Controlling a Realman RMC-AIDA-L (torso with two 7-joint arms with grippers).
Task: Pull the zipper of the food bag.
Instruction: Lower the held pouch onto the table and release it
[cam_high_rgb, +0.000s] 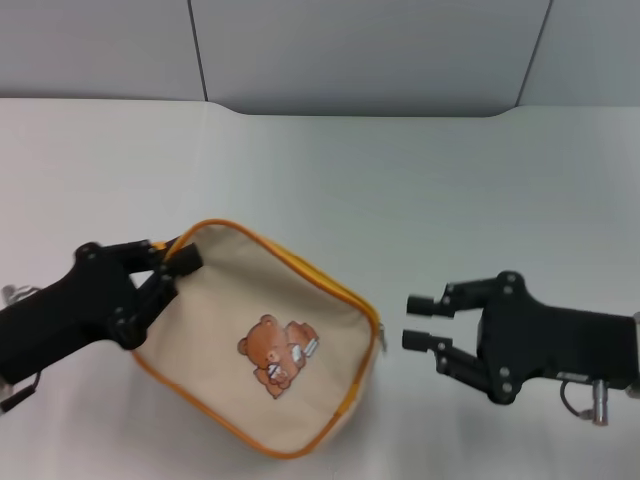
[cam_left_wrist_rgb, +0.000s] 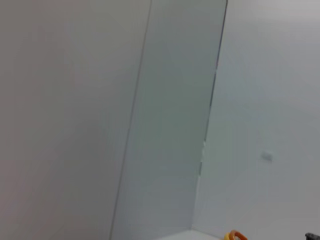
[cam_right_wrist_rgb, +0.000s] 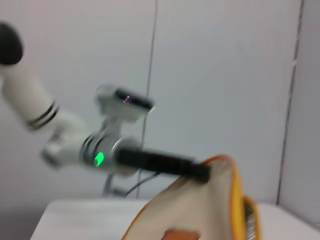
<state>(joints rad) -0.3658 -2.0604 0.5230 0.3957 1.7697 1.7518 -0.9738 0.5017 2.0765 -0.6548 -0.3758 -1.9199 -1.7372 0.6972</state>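
Note:
The food bag, beige with orange piping and a brown bear print, is held tilted over the white table. Its zipper runs along the far right edge, and a small silvery pull shows at the right corner. My left gripper is shut on the bag's far-left corner. My right gripper is open just right of the pull, fingers pointing at the bag and not touching it. The right wrist view shows the bag close up with the left arm behind it.
The white table stretches beyond the bag to a grey wall. The left wrist view shows mostly wall, with only a sliver of orange edge.

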